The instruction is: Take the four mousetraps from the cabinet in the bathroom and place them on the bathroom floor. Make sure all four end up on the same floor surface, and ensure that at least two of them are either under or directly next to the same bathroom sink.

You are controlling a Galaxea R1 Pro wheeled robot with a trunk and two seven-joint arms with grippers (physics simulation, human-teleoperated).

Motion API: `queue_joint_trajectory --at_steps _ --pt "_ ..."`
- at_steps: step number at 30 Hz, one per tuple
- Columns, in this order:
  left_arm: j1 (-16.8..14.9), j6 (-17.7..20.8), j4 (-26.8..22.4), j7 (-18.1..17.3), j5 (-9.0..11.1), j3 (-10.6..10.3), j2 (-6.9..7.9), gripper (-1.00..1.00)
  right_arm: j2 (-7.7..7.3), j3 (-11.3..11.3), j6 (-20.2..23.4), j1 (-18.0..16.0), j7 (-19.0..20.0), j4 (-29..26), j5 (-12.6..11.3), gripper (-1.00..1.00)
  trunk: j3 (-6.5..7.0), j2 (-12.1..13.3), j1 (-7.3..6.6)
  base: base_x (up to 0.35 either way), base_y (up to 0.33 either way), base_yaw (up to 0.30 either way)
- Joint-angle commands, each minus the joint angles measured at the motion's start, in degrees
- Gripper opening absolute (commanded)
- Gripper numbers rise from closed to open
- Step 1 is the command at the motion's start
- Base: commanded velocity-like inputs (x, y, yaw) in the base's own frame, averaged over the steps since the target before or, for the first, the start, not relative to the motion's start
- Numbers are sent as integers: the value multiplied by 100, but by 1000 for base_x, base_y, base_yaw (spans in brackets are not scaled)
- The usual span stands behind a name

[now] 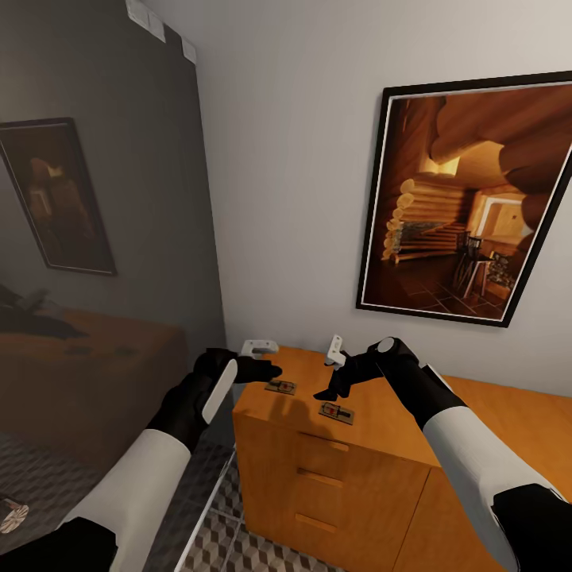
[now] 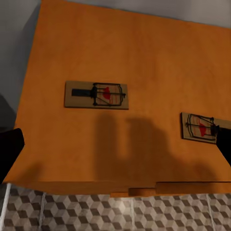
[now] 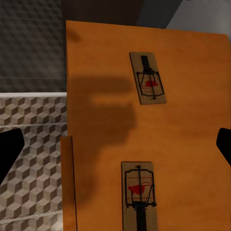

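Observation:
Two mousetraps lie flat on the smooth top of the orange-brown cabinet (image 1: 492, 413): one mousetrap (image 1: 280, 387) near the left end, the other mousetrap (image 1: 336, 412) closer to the front edge. My left gripper (image 1: 266, 370) hovers open just left of the first trap (image 2: 96, 95), with its fingers (image 2: 9, 150) spread wide and nothing between them. My right gripper (image 1: 329, 392) hangs open above and between the traps, the nearer trap (image 3: 139, 190) just below it, holding nothing. The other two mousetraps and the sink are out of view.
Drawer fronts with bar handles (image 1: 318, 477) face the cube-patterned floor tiles (image 1: 230, 548). A dark tinted glass panel (image 1: 95, 238) stands to the left of the cabinet. A large framed picture (image 1: 469, 199) hangs on the white wall behind it.

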Motion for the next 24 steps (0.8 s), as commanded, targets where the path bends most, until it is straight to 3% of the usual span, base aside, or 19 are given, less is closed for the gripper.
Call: queue_joint_trajectory --at_steps 1,13,24 --pt "0 0 0 3 -2 2 4 100 -1 -1 -2 0 0 0 -4 100 0 0 0 0 0 0" --pt "0 2 -1 42 -23 152 15 100 4 -4 -10 0 -2 1 -12 100 0 0 0 0 0 0" --pt "0 5 -1 50 -30 167 7 100 3 -4 -6 0 -2 1 -19 100 0 0 0 0 0 0"
